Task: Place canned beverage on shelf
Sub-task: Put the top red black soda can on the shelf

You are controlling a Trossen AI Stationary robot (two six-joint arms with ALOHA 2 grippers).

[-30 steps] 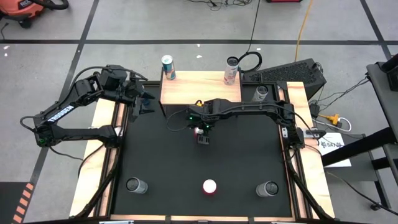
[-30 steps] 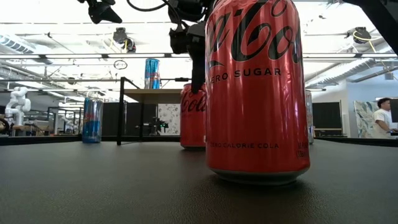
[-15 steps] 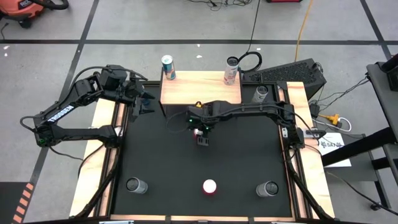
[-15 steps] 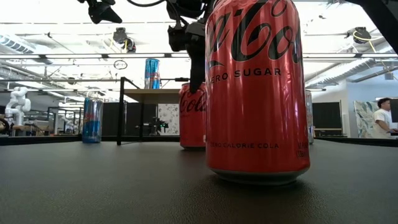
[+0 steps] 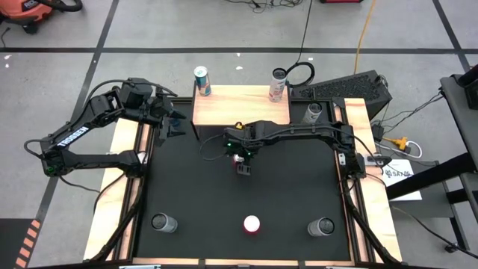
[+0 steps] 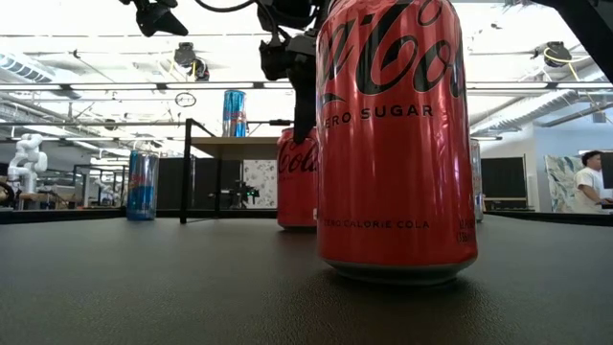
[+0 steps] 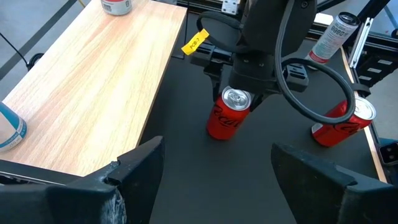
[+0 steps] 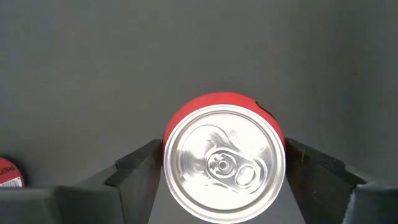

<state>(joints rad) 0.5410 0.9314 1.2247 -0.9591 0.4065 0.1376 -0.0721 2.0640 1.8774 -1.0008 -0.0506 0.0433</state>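
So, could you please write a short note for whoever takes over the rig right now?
Right gripper: mid-table, part open around the red cola can, which stands on the black mat.
Left gripper: open, empty, waiting left of the shelf.
Done: teal can and white can stand on the shelf.
Left: grip and lift the red cola can and set it on the shelf. Four more cans wait on the mat, including a second red can.

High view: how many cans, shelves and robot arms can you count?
Cans: 7
Shelves: 1
Robot arms: 2
Total: 10
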